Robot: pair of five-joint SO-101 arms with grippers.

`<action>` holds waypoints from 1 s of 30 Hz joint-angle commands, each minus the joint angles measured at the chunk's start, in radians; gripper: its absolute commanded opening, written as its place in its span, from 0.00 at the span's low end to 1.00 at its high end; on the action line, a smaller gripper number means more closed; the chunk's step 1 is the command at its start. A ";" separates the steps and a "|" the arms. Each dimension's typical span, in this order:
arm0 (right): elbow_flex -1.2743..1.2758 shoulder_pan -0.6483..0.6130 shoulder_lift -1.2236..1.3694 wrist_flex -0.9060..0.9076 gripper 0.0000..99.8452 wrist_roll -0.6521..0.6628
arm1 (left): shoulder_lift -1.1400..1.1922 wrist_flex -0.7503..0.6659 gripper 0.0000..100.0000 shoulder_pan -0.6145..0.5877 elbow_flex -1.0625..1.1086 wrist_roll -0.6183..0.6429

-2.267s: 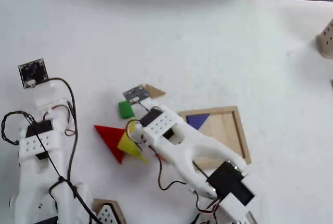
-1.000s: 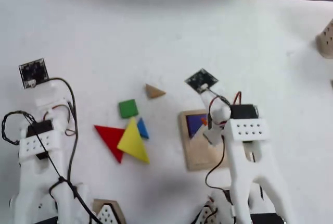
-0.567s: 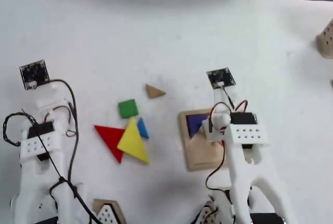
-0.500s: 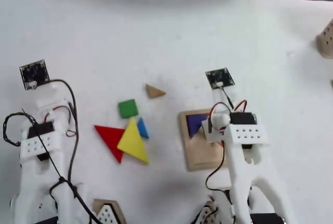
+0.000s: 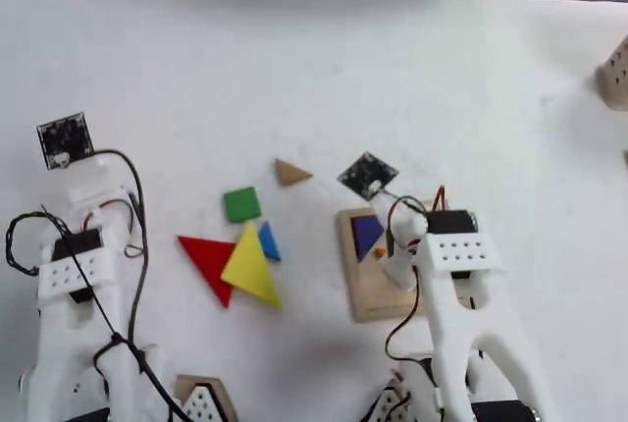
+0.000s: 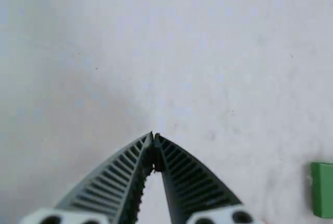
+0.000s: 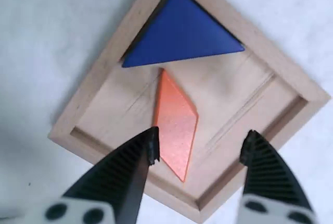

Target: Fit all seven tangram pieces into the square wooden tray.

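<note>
Right gripper [image 7: 202,143] hung over the square wooden tray [image 7: 110,60] with jaws spread, holding nothing. The orange parallelogram [image 7: 176,130] lay flat on the tray floor just beside one fingertip, partly between the two, one tip meeting the long edge of the blue triangle [image 7: 179,31] seated in a tray corner. Left gripper [image 6: 154,140] was clenched on nothing above the table [image 6: 208,52]; green square [image 6: 322,190], red triangle [image 5: 206,260] and yellow triangle [image 5: 251,267] lay outside the tray.
</note>
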 commanded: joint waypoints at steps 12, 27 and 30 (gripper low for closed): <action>-0.058 0.208 -0.041 0.107 0.01 -0.181 | -0.035 -0.018 0.03 0.047 -0.005 0.003; 0.181 0.657 -0.030 -0.173 0.02 -0.310 | -0.173 0.318 0.02 0.595 -0.235 0.012; 0.206 0.733 -0.039 -0.150 0.02 -0.252 | -0.202 0.336 0.02 0.849 -0.327 0.015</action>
